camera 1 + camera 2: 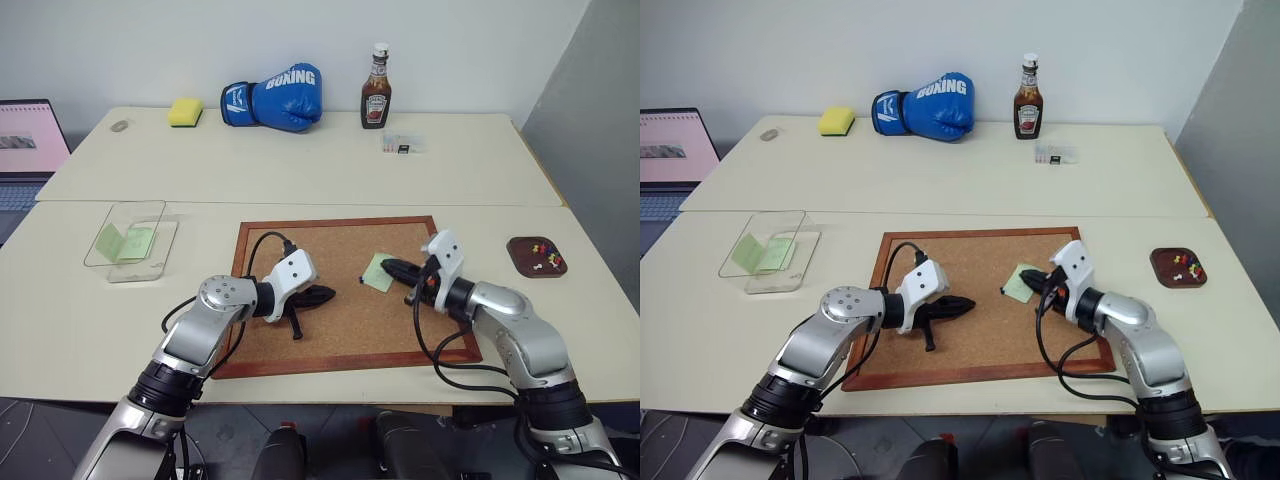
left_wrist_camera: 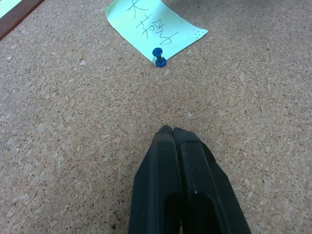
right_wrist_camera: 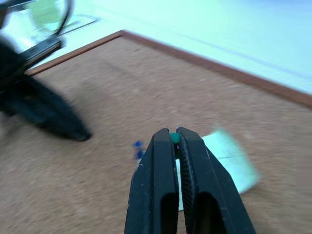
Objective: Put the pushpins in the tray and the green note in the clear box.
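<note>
Right gripper (image 3: 174, 137): closed on a green pushpin (image 3: 174, 138) pinched at the fingertips, above the corkboard (image 1: 300, 345) near its right edge; likely just pulled from the note for carrying to the tray.
Left gripper (image 2: 171, 130): closed, empty, low over the middle of the corkboard, parked clear of the other arm.
Green note (image 2: 151, 24): on the corkboard's right half, one corner pinned by a blue pushpin (image 2: 158, 56); not free to lift until that comes out.
Tray (image 1: 522, 262): near the tabletop's right edge, several coloured pins already inside.
Clear box (image 1: 118, 265): near the tabletop's left edge, open, green notes inside, ready for this one.
</note>
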`<state>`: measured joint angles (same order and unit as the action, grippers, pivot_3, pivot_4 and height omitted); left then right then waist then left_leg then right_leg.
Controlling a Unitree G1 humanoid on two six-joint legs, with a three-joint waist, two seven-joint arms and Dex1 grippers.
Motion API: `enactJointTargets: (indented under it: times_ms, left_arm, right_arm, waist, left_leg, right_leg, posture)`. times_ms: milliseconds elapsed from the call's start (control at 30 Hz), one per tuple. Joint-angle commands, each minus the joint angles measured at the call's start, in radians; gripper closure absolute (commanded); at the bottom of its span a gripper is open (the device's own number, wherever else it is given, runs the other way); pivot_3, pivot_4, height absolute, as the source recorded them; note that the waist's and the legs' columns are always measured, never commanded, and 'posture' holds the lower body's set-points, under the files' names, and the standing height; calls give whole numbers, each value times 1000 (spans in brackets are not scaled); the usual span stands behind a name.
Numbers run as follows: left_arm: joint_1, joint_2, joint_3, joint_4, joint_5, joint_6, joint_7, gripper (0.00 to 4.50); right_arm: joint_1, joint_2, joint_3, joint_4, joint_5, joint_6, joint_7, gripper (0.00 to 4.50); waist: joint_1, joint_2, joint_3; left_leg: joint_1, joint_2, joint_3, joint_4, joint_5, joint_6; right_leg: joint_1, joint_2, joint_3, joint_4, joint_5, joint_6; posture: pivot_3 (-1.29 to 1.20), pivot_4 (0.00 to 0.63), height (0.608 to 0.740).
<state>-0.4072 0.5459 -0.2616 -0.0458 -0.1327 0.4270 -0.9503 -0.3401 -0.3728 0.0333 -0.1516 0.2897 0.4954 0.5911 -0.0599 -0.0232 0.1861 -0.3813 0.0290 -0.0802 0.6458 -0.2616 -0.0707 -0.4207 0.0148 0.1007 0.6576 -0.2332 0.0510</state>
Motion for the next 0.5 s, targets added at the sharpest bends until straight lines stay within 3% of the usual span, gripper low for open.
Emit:
enactJointTargets:
  times_ms: [33, 200, 500]
  left_arm:
    - [17, 9, -16, -24, 0, 9, -16, 4500]
    - [19, 10, -18, -25, -2, 11, -21, 4500]
    - [3, 7, -25, -7, 1, 0, -31, 4500]
  right_arm:
    - [-39, 9, -138, 72, -69, -28, -208, 4455]
    - [-88, -22, -331, 213, -94, -27, -421, 4455]
    - [-142, -90, -447, 394, -72, -32, -478, 4455]
  waist:
    - [0, 0, 0]
    - [1, 0, 0]
    - [-1, 0, 0]
  left_leg:
    - [0, 0, 0, 0, 0, 0]
    - [-1, 0, 0, -1, 0, 0]
    - [0, 0, 1, 0, 0, 0]
  right_leg:
    - [0, 0, 0, 0, 0, 0]
    - [0, 0, 0, 0, 0, 0]
    - [0, 0, 1, 0, 0, 0]
  posture:
    - [0, 150, 740]
    - [0, 150, 740]
    - [0, 150, 740]
